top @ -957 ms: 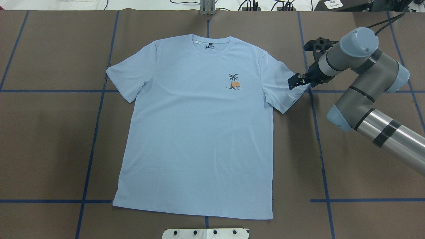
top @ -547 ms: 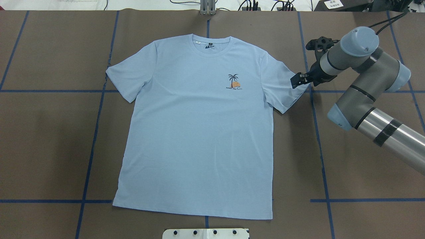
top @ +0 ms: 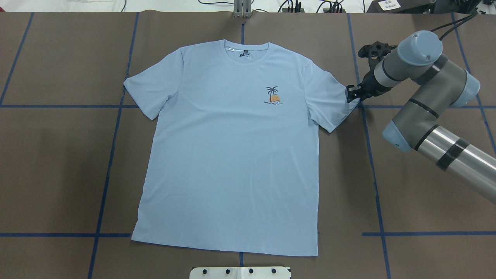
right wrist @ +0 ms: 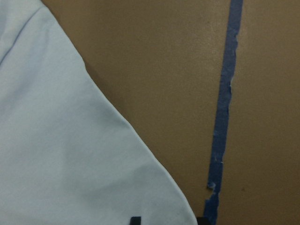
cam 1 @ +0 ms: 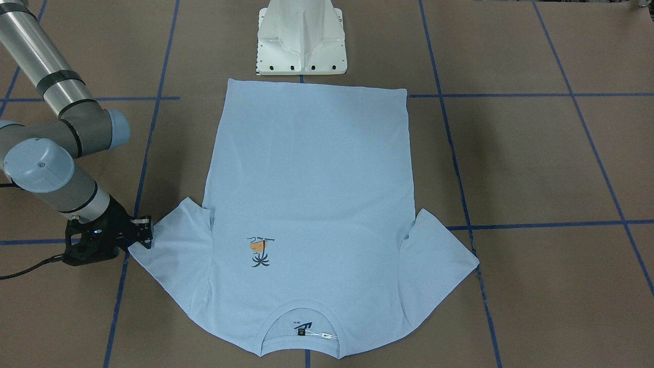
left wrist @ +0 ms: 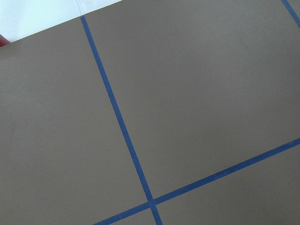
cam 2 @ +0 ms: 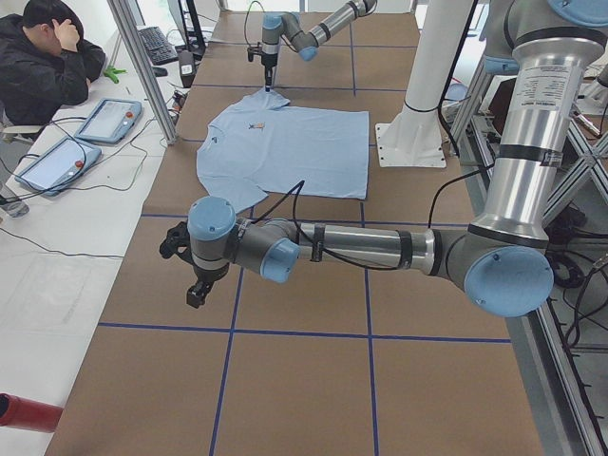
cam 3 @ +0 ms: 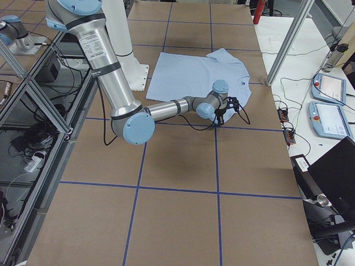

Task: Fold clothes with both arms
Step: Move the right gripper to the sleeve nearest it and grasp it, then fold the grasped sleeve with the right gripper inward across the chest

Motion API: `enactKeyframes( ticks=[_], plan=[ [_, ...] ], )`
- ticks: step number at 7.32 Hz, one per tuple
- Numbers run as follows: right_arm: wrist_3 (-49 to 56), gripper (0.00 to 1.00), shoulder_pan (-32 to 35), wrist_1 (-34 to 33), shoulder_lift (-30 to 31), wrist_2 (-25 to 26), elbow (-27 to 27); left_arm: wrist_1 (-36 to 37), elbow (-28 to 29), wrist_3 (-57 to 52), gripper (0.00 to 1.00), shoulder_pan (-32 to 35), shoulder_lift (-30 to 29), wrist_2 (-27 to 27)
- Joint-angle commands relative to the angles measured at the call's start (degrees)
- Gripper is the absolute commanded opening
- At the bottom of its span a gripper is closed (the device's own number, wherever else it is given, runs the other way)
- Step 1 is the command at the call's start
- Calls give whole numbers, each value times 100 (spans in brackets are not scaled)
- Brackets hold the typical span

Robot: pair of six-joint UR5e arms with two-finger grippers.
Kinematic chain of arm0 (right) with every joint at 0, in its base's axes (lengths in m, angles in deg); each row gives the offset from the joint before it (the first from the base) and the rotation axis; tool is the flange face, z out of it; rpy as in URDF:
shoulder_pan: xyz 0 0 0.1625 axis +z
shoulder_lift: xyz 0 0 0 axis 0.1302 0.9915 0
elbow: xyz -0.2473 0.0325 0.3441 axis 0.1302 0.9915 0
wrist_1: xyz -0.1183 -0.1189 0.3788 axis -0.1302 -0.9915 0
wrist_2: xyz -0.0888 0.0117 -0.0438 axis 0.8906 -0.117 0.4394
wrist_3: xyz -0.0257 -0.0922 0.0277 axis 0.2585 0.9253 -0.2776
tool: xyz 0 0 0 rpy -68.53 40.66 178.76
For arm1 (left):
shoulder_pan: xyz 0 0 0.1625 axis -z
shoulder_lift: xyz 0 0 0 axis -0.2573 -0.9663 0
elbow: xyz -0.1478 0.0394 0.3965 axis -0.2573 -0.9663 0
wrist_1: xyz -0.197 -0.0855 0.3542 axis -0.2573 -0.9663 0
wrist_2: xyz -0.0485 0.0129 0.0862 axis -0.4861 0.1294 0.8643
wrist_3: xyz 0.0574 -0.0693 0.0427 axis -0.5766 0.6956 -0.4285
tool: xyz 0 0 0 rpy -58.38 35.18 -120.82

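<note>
The light blue T-shirt lies flat and face up on the brown table, with its collar at the far side and the palm print on its chest. It also shows in the front view. My right gripper is low at the outer corner of the shirt's right-hand sleeve, seen too in the front view. In the right wrist view the sleeve fills the left, and two dark fingertips stand apart at the bottom edge, but it is closing. My left gripper hangs over bare table far from the shirt; I cannot tell its state.
The white pedestal base stands just behind the shirt's hem. Blue tape lines cross the brown table. An operator sits beyond the far table edge with tablets and cables. The left wrist view shows mostly table and tape.
My right gripper has drawn back slightly to the right, at the sleeve's outer corner. The shirt has not moved.
</note>
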Motion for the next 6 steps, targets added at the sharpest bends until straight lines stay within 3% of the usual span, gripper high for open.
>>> enactKeyframes(
  ticks=[1,3,5,6],
  plan=[
    [0,47,1,0,0,4,3,-2,-5,0,100,0,-8,0],
    [0,34,1,-9,-18,4,3,-11,-5,0,100,0,-8,0],
    [-9,0,1,-70,-96,4,3,-11,-5,0,100,0,-17,0],
    [-35,0,1,-166,-192,13,3,-2,-5,0,100,0,-8,0]
  ],
)
